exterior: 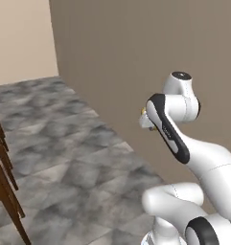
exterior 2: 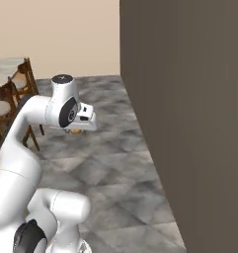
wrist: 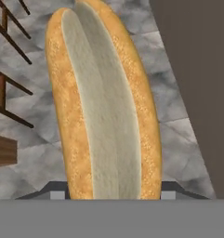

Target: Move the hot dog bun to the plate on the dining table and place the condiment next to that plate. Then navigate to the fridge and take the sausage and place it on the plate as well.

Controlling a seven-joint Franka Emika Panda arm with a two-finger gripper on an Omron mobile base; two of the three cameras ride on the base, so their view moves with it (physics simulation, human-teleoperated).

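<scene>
The hot dog bun point(wrist: 104, 107) stands lengthwise in the hand view, golden-tan crust on both sides and the pale cut face toward the camera. My gripper point(wrist: 112, 191) is shut on its lower end, one dark fingertip point(wrist: 57, 193) showing on each side. In the right base view a small orange bit of the bun point(exterior 2: 76, 131) peeks out under the hand point(exterior 2: 85, 118), held high above the floor. In the left base view the forearm hides most of the hand, and a sliver of bun point(exterior: 143, 111) shows. A corner of the marbled dining table point(exterior 2: 4, 63) sits at the far left.
A tall flat grey-brown wall point(exterior 2: 189, 123) runs close along the right side, also point(exterior: 136, 52). Wooden chairs point(exterior 2: 19, 84) stand by the table, with chair legs point(exterior: 4, 182) at the left edge. Grey marbled floor tiles point(exterior: 64, 139) lie open between.
</scene>
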